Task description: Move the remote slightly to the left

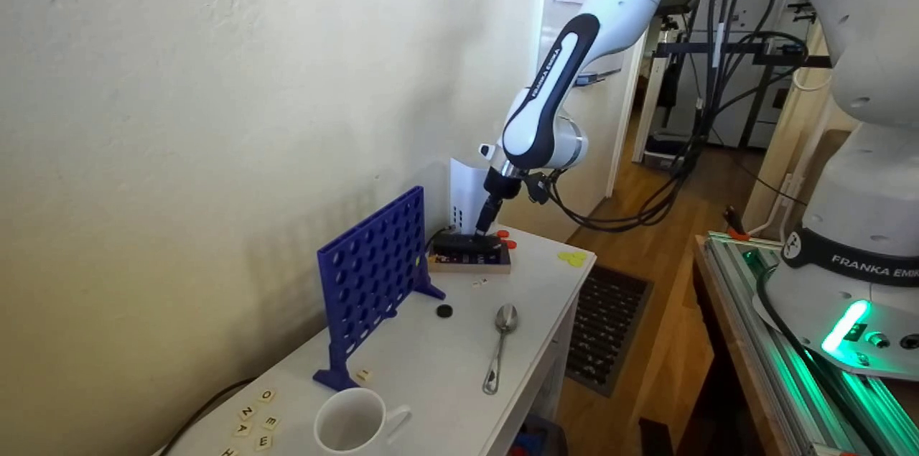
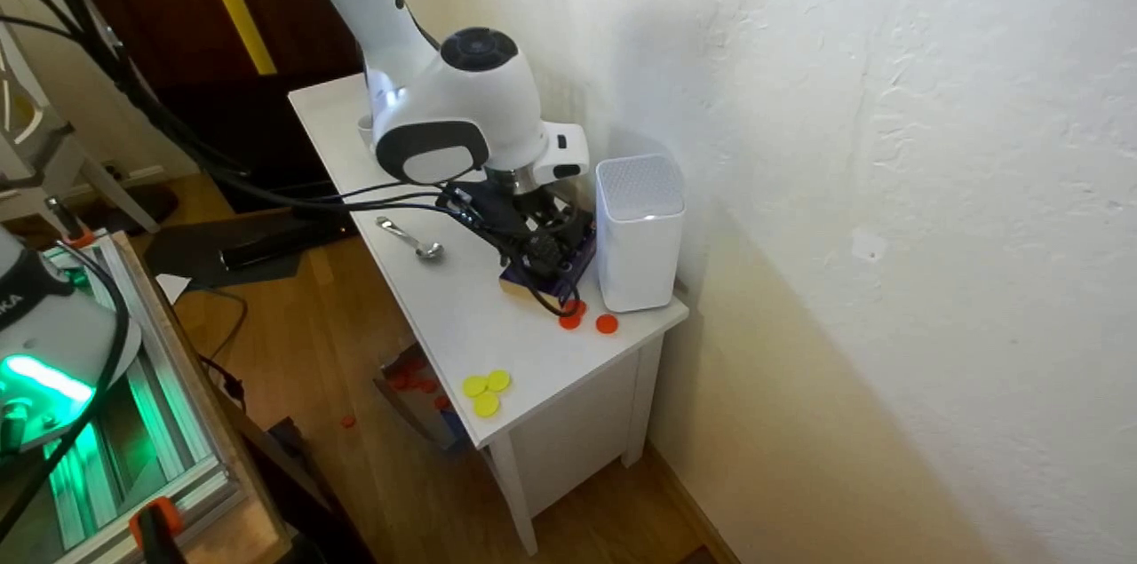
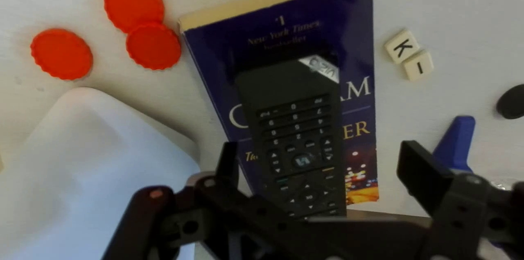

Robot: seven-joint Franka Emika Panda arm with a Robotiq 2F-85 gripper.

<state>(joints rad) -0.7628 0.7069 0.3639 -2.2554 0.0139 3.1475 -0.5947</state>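
Black and many-buttoned, the remote [image 3: 292, 129] lies face up on the book [image 3: 356, 39] in my wrist view. The end effector [image 3: 320, 153] has its fingers well apart, one either side of the remote with a gap showing each way, so I judge nothing is gripped. In an exterior view, it points down at the remote near the blue rack [image 1: 376, 275]; whether the tips touch anything, I can't tell. In an exterior view, the arm [image 2: 506, 102] covers the remote from me, and the book sits just beside the white box [image 2: 641, 262] on the surface [image 2: 497, 333]. I'd call this lined up but ungrasped: bringing the fingers in, the small shift left and letting go all seem to remain, though spread fingers could also fit a finished nudge.
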